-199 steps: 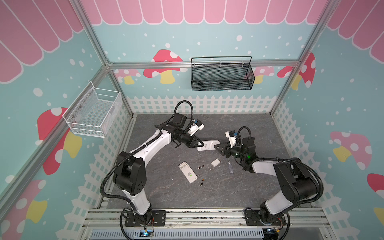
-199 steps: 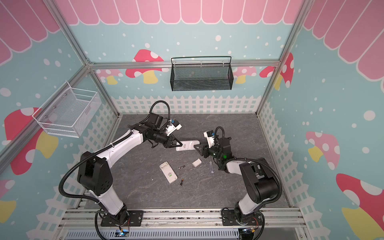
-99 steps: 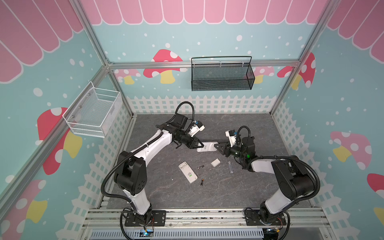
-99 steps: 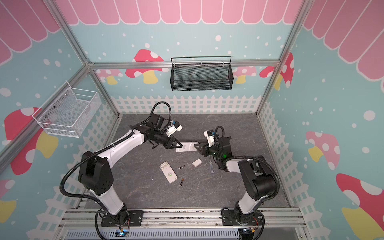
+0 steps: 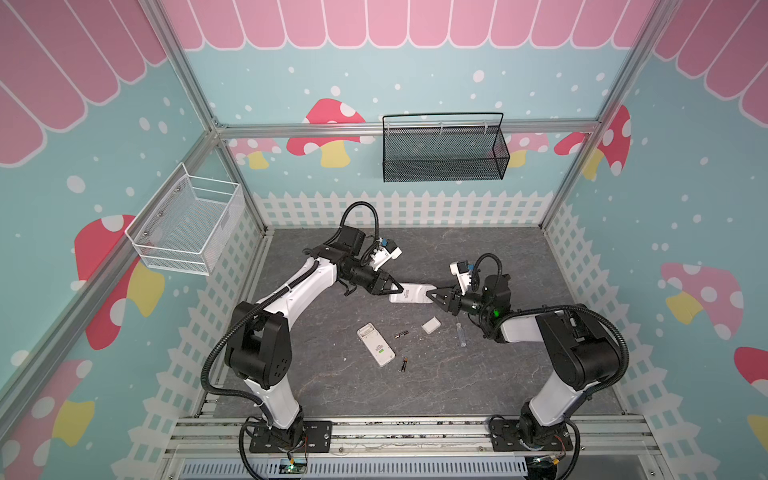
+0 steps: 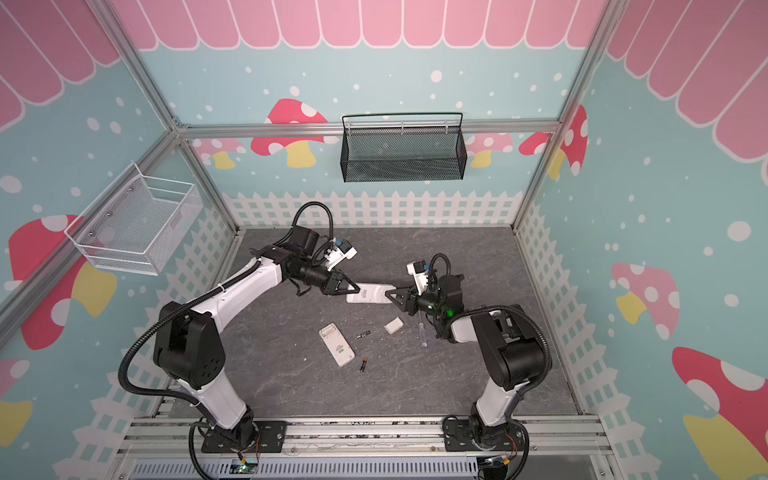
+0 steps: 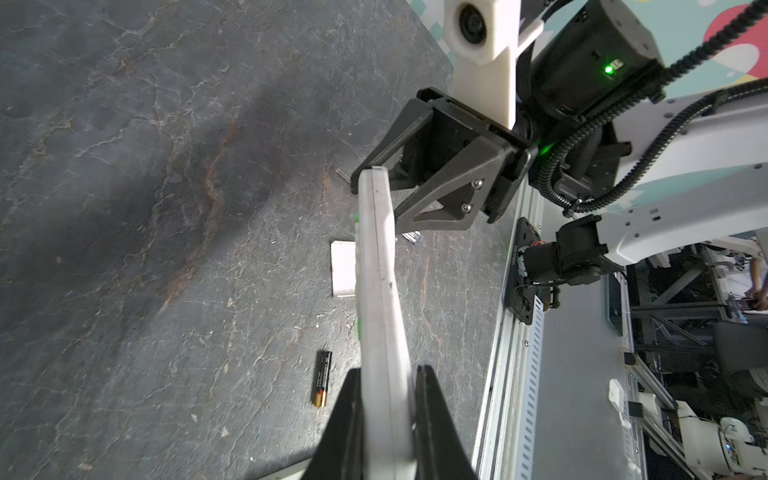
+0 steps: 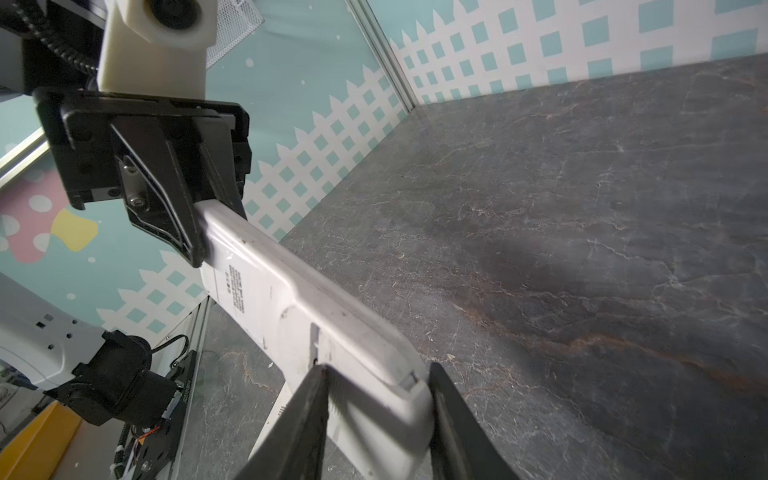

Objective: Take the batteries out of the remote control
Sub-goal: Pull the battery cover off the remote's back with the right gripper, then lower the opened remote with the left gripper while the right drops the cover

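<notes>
You hold the remote control (image 5: pixel 410 293) lengthwise between the pinching left end effector (image 5: pixel 397 287) and right end effector (image 5: pixel 432 296) — right likely nearer its cover (image 8: pixel 361 395).

label (image 8: pixel 233 286) on remote (image 8: pixel 291 291) (tiny print), unreadable

Top views look down from the front; both wrist cameras, close in, seemingly share the remote (image 7: pixel 380 291).

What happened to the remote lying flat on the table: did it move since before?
No. The flat remote lies at the same spot and angle, just as far from the front rail and the small white cover.
</notes>
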`<state>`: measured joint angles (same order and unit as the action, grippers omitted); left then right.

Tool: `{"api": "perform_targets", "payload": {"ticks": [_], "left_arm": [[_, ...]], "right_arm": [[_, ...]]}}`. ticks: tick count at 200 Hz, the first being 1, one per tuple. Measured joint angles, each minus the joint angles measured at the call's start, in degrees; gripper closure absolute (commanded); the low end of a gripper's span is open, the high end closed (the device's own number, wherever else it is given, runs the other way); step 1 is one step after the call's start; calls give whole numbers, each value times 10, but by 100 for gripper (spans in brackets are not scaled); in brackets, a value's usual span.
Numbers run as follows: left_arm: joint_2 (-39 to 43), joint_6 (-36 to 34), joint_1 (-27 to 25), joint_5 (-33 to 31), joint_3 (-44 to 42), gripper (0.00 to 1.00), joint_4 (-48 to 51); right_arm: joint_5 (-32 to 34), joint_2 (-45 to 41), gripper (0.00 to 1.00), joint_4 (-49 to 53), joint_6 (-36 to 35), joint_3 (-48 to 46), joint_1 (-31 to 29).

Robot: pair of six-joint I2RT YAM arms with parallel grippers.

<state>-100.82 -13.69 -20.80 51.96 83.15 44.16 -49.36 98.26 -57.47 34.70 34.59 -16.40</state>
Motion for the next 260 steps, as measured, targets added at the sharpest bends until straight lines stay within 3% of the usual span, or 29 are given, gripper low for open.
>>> {"api": "perform_targets", "payload": {"ticks": [19, 47, 89, 114, 149, 231, 260], "left_arm": [[0, 0, 0, 7, -1, 100, -2], [0, -6, 5, 10, -3, 100, -3], [2, -14, 10, -1, -3, 100, -2], [4, -15, 9, -16, -3, 100, -2], [11, 3, 2, -47, -12, 100, -10], [11, 53, 3, -129, -46, 100, -59], [9, 67, 5, -141, -54, 100, -72]], "right_arm": [[-12, 6, 51, -11, 10, 0, -5], [-16, 13, 68, -22, 16, 0, -2], [-23, 19, 78, -27, 22, -1, 0], [-23, 21, 78, -28, 23, -3, 0], [5, 21, 67, -13, 17, -9, -1], [23, 21, 81, 19, -17, -12, -1], [37, 16, 76, 44, -27, -16, 2]]}}
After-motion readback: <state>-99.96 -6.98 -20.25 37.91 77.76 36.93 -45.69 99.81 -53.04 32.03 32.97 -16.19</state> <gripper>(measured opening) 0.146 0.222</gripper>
